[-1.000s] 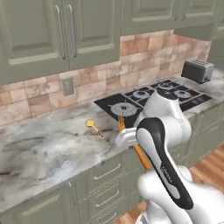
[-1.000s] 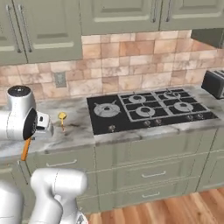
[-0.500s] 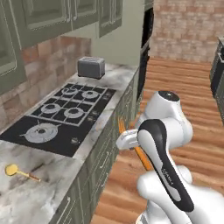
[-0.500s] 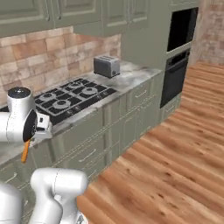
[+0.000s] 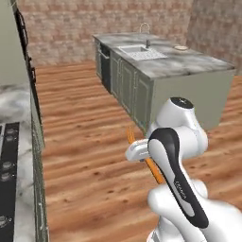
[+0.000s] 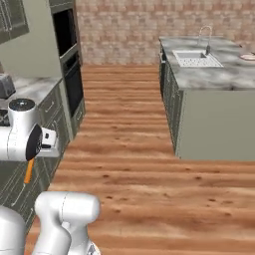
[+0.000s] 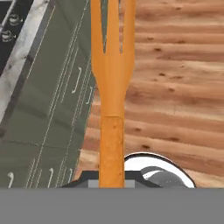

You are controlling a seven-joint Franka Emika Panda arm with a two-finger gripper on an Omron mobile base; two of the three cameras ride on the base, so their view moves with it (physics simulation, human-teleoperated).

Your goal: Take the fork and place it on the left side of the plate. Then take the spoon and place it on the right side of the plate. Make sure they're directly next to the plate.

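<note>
The jaws pinch the fork by its handle, tines pointing away from the hand, carried above the wooden floor beside the green cabinets. Farther off, the plate sits on the island counter beyond the sink.

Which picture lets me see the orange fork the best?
The hand view. There the fork runs up the middle, big and close, with its tines clear against the wooden floor. In the left base view, two ends of it poke out beside the arm. In the right base view, one orange end hangs below the arm.
</note>
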